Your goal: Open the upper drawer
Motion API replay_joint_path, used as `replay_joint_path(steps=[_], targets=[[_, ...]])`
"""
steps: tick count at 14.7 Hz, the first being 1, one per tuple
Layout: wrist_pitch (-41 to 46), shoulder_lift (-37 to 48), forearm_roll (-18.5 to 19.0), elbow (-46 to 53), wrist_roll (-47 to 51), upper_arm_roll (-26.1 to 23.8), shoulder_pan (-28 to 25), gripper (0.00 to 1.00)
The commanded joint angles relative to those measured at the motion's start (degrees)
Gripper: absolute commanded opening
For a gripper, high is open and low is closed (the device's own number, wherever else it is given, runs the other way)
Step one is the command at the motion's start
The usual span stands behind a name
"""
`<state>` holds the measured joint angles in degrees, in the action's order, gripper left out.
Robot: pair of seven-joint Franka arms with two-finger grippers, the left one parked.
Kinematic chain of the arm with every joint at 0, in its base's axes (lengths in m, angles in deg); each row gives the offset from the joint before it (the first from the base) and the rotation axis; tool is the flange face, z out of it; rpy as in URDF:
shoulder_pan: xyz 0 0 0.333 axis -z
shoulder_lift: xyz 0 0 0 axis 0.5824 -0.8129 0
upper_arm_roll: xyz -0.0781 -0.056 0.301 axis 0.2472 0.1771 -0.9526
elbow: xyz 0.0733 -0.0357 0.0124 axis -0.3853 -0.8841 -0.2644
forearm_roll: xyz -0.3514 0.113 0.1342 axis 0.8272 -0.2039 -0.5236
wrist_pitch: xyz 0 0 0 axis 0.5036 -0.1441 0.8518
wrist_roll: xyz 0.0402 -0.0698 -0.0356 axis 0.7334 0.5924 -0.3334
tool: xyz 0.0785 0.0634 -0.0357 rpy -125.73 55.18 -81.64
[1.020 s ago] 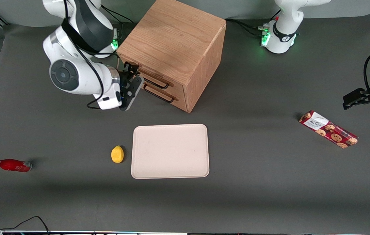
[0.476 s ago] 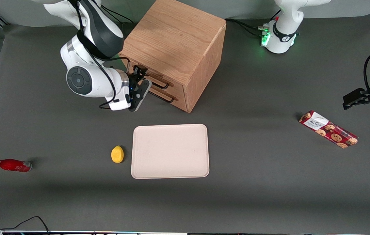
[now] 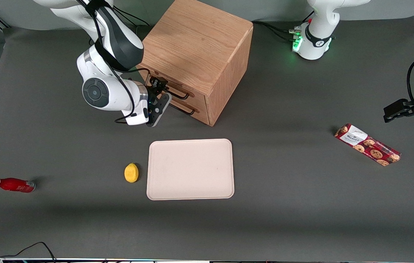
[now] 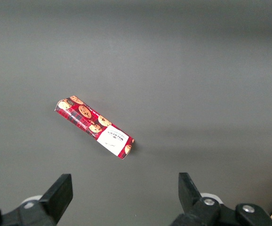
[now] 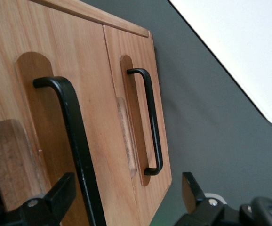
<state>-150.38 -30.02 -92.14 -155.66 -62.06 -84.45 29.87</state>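
Grey table: closed oak upper drawer facing tool.

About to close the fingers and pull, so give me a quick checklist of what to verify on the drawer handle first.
1. Gripper at the light oak upper drawer, in front of it: ok.
2. Fingers open: ok.
3. Upper drawer's thin black bar handle between the fingers: ok.
4. Lower oak drawer's matching black handle outside the fingers: ok.
5. Upper drawer shut: ok.
6. Beige rectangular tray apart from the wooden cabinet: ok.
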Motion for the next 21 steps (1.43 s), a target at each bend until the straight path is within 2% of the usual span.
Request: replay_joint_path(steps=[1, 8, 11, 21], targets=[[-1.38, 1.95, -2.51, -2.0, -0.36, -0.01, -0.23, 1.0], [-4.89, 0.63, -1.55, -2.27, -1.15, -0.09, -0.14, 1.0], [-5.25, -0.95, 0.9, -1.13, -1.15, 0.52, -0.05, 1.0], [-5.07, -7.19, 5.13, 6.43, -1.07, 2.8, 0.21, 1.0]])
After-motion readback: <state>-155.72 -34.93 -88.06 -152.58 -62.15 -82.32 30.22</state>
